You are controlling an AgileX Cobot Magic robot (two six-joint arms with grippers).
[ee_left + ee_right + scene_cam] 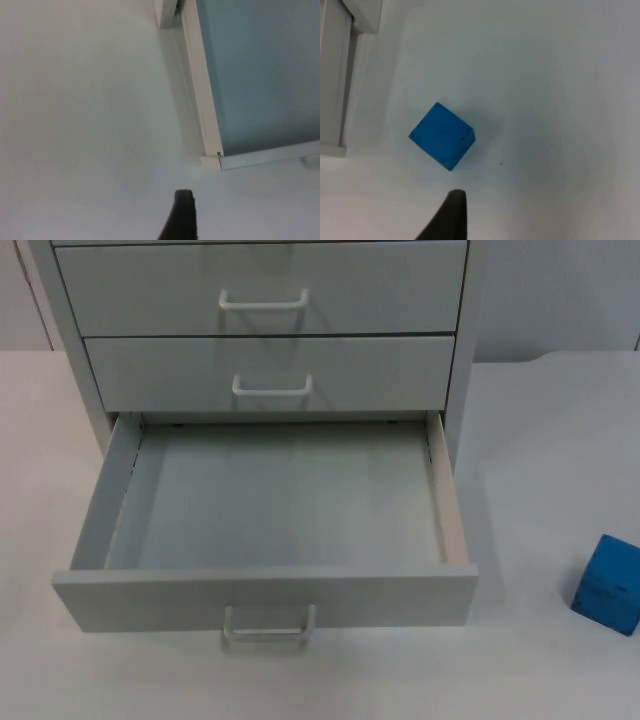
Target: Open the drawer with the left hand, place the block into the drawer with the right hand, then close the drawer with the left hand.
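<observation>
Bottom drawer [270, 510] of white cabinet [265, 300] pulled fully out, interior bare, handle [268, 625] facing front. Two upper drawers shut. Blue block [608, 585] resting on table [540, 440] well right of drawer front, apart from cabinet, tilted corner-on to drawer. Left gripper [181, 217] hovering over table just off drawer's left front corner [212, 160], touching nothing. Right gripper [451, 215] hovering above table near block [442, 135], not in contact. Jaws state on both: cannot tell, one black fingertip visible per wrist view. Block still outside drawer.
</observation>
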